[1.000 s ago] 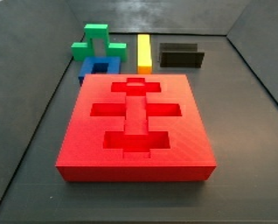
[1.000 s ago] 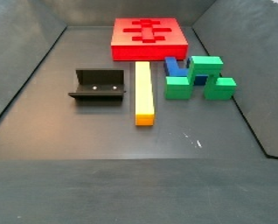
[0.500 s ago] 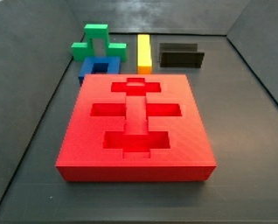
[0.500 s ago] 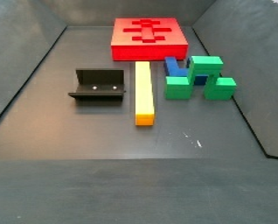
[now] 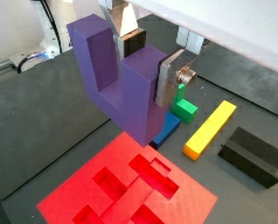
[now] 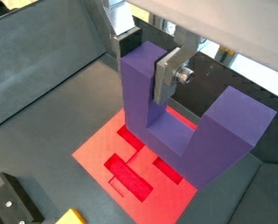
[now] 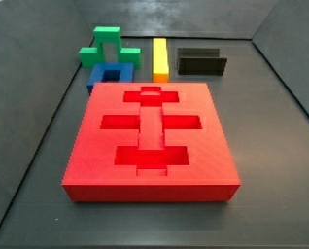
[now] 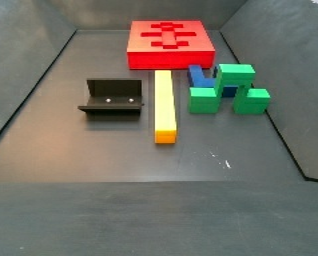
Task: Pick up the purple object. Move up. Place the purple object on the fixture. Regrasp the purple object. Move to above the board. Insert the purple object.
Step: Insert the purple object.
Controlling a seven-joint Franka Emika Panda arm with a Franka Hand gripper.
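Gripper (image 5: 151,66) above the board (image 5: 118,188), out of both side views. Fingers (image 6: 167,77) clamped on one prong of the purple object (image 6: 194,131), prongs pointing up.

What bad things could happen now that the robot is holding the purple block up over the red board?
1. The gripper pinches just one prong of the purple object, so the block might tilt or slip.
2. The block hangs high above the board; if it is not lined up with a cut-out, it could jam on the rim.
3. Neither side view shows the block, so alignment can be judged only from the wrist views.
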